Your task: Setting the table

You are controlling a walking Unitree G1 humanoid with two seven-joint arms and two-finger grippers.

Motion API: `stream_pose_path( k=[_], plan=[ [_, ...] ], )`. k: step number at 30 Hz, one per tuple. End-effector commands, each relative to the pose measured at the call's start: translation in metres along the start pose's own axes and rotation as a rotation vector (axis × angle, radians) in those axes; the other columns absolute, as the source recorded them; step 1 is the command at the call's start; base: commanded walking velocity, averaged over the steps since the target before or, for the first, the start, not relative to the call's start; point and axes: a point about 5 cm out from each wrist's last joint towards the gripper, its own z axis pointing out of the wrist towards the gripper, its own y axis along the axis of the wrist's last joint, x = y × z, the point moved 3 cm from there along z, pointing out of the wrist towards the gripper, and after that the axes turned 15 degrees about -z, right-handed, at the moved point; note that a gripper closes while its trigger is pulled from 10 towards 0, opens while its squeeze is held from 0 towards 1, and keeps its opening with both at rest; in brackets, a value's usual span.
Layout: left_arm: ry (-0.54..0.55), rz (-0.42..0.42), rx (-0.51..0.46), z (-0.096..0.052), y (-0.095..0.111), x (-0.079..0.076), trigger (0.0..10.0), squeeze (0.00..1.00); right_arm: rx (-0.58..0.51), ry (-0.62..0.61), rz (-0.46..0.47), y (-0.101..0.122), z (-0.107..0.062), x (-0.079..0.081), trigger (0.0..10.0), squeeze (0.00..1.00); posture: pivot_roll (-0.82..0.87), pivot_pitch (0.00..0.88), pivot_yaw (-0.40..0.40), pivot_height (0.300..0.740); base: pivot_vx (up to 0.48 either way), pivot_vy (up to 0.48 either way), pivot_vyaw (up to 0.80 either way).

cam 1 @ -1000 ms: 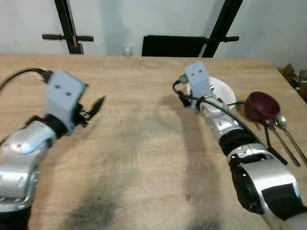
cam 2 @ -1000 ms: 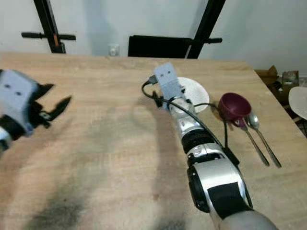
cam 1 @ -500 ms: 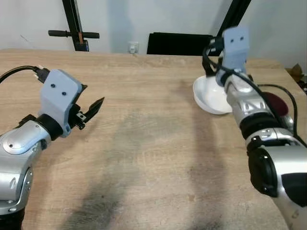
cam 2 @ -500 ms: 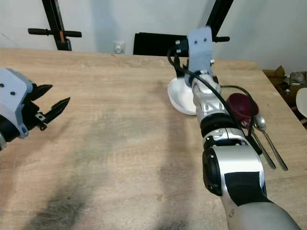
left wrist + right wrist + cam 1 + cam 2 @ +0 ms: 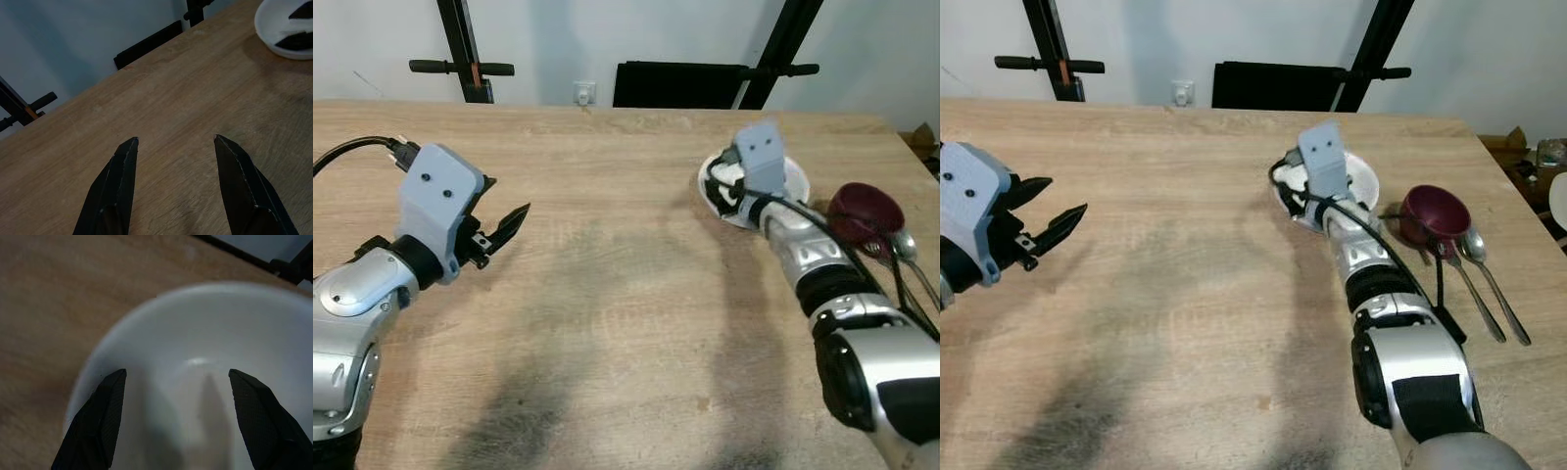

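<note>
White bowl (image 5: 1363, 178) largely hidden behind right wrist housing. Fork and spoon handles run under arm cable. Bowl rim cut off in right wrist view.

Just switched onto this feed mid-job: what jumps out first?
The right hand, fingers spread, is poised over the white bowl at the table's far right. Just right of it sit a dark red bowl and a fork and a spoon. The left hand hovers open above bare wood.
</note>
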Motion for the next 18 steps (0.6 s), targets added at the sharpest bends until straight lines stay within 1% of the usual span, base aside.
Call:
stream_pose_path(
  k=[1,5,7,9,11,12,14,15,17,18],
  plan=[
    [-0.015,-0.001,0.024,0.002,-0.003,-0.002,10.0,0.00,0.067,-0.007,-0.025,-0.018,-0.003,0.006,10.0,0.00,0.06,0.103,0.010,0.740,0.000,0.000,0.00],
    [-0.013,0.000,0.023,0.002,-0.002,-0.001,10.0,0.00,0.089,-0.017,-0.035,-0.023,-0.003,0.005,10.0,0.00,0.06,0.103,0.010,0.740,0.000,0.000,0.00],
    [-0.007,0.000,0.019,0.002,-0.002,-0.001,10.0,0.00,0.094,-0.026,-0.071,-0.022,-0.003,0.004,10.0,0.00,0.06,0.103,0.010,0.740,0.000,0.000,0.00],
    [-0.005,0.000,0.019,0.002,-0.002,-0.001,10.0,0.00,0.095,-0.028,-0.077,-0.022,-0.003,0.003,10.0,0.00,0.06,0.103,0.010,0.740,0.000,0.000,0.00],
    [-0.004,-0.001,0.019,0.003,-0.002,-0.002,10.0,0.00,0.112,-0.019,-0.045,-0.025,-0.003,0.005,10.0,0.00,0.07,0.102,0.003,0.740,0.000,0.000,0.00],
    [-0.004,-0.002,0.019,0.003,-0.003,-0.002,10.0,0.00,0.123,-0.007,-0.035,-0.027,-0.003,0.008,10.0,0.00,0.07,0.102,0.003,0.740,0.000,0.000,0.00],
    [0.000,0.000,0.021,0.003,-0.003,-0.003,10.0,0.00,0.126,0.079,0.022,-0.029,-0.003,0.024,10.0,0.00,0.07,0.103,0.001,0.740,0.000,0.000,0.00],
    [0.002,0.001,0.022,0.003,-0.003,-0.003,10.0,0.00,0.117,0.127,0.031,-0.028,-0.002,0.032,10.0,0.00,0.07,0.103,0.001,0.740,0.000,0.000,0.00],
    [0.002,0.001,0.022,0.003,-0.003,-0.003,10.0,0.00,0.117,0.127,0.031,-0.028,-0.002,0.032,10.0,0.00,0.07,0.103,0.001,0.740,0.000,0.000,0.00],
    [0.004,0.001,0.023,0.003,-0.003,-0.002,10.0,0.00,0.099,0.176,0.053,-0.026,-0.002,0.041,10.0,0.00,0.07,0.104,0.001,0.740,0.000,0.000,0.00]
  ],
)
